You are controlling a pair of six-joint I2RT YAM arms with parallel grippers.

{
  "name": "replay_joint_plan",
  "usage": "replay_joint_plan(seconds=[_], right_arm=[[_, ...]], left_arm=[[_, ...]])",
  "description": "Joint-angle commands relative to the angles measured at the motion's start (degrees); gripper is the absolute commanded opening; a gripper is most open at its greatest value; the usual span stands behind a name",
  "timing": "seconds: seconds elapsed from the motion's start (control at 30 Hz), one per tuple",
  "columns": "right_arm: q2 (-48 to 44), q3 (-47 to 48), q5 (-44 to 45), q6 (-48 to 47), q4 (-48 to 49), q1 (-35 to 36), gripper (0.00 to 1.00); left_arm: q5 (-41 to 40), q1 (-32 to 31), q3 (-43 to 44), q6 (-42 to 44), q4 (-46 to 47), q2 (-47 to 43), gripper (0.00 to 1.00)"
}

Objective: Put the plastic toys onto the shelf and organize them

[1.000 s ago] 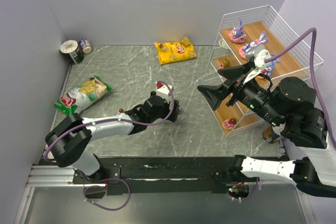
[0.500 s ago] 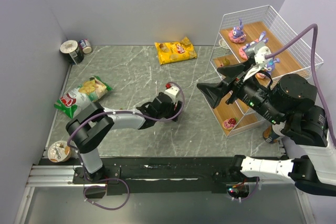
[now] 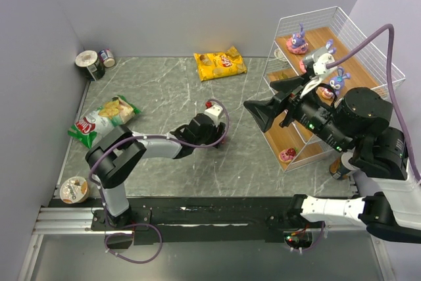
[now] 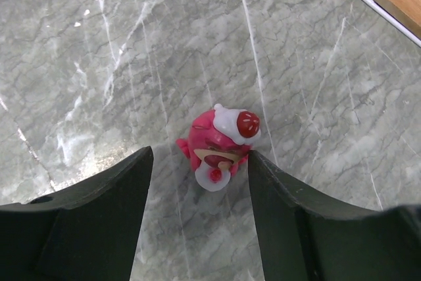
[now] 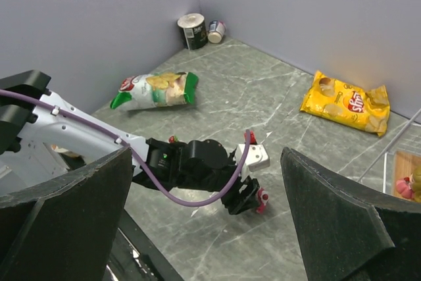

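1. Grey marbled bench (image 3: 164, 90), walled by plain lilac panels, carries the work. The shelf (image 3: 358, 70), a white wire rack with slanted wooden boards, stands at its right edge.
2. The left gripper (image 4: 198, 158) sits low near the middle of the bench, straddling a red-and-pink toy (image 4: 220, 137). The toy stands upright on the stone, well apart from the shelf.
3. Its jaws are partly spread. The right finger seems to touch the toy's side, while a gap shows at the left finger, so nothing is pinched yet. Straddling the body likely lets a squeeze catch it squarely instead of tipping it.
4. The right gripper (image 3: 260, 115) hangs raised in front of the shelf, jaws wide and holding nothing, probably to leave the left arm room.
5. Three purple bunnies (image 3: 297, 41) (image 3: 339, 80) sit on the top board and a pink piece (image 3: 287, 155) on the lowest, so the sorting appears partly done.
6. A yellow snack bag (image 3: 220, 65) and a green snack bag (image 3: 104, 118) lie on the bench, off the route to the shelf.
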Motion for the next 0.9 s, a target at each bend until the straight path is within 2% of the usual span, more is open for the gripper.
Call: replay_joint_plan(seconds=[0.0, 0.23, 0.5, 0.7, 0.87], right_arm=[[0.7, 2.1, 1.4, -0.6, 0.2, -0.2, 1.00], [1.0, 2.1, 1.8, -1.1, 0.2, -0.2, 1.00], [1.2, 2.0, 2.0, -1.5, 0.3, -0.2, 1.00], [1.1, 1.9, 2.2, -1.5, 0.3, -0.2, 1.00], [1.0, 1.8, 2.1, -1.5, 0.6, -0.1, 1.00]], left_arm=[[3.6, 0.4, 2.7, 0.2, 2.8, 1.4, 0.64], [4.6, 0.4, 3.0, -0.3, 3.0, 2.2, 0.67], [4.4, 0.4, 3.4, -0.8, 3.3, 3.7, 0.62], [3.5, 0.4, 3.6, -0.6, 3.2, 4.4, 0.55], [4.6, 0.4, 4.1, -0.1, 3.6, 5.0, 0.43]])
